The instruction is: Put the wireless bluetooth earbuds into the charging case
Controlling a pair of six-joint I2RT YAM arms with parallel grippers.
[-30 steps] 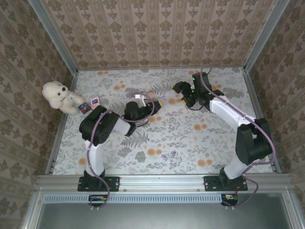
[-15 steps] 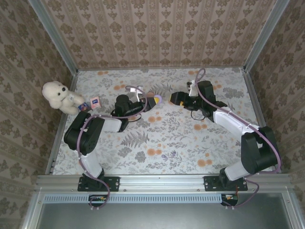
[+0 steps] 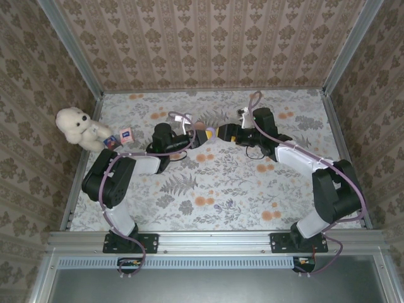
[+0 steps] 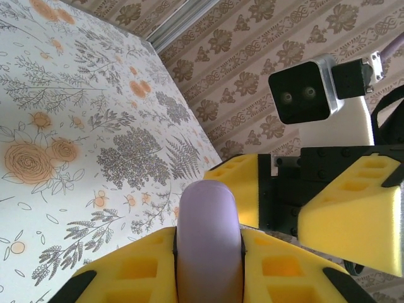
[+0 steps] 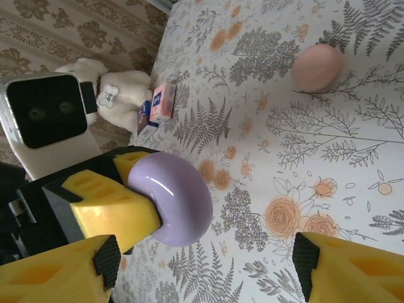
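Left gripper (image 4: 208,274) pinches glossy purple case (image 4: 207,221) across its broad faces, judged light, hard and slippery; right gripper (image 5: 205,257) gapes wide at 3 o'clock.

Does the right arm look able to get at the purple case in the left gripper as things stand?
Probably yes: the right gripper faces the purple case close up, jaws wide open, nothing between them; the left gripper leaves its far half exposed.

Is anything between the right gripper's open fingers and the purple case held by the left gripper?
Nothing visible. The purple case, clamped in the left gripper, sits in open air ahead of the right gripper and its spread fingers. The pink egg-shaped thing lies on the table, out of the path.
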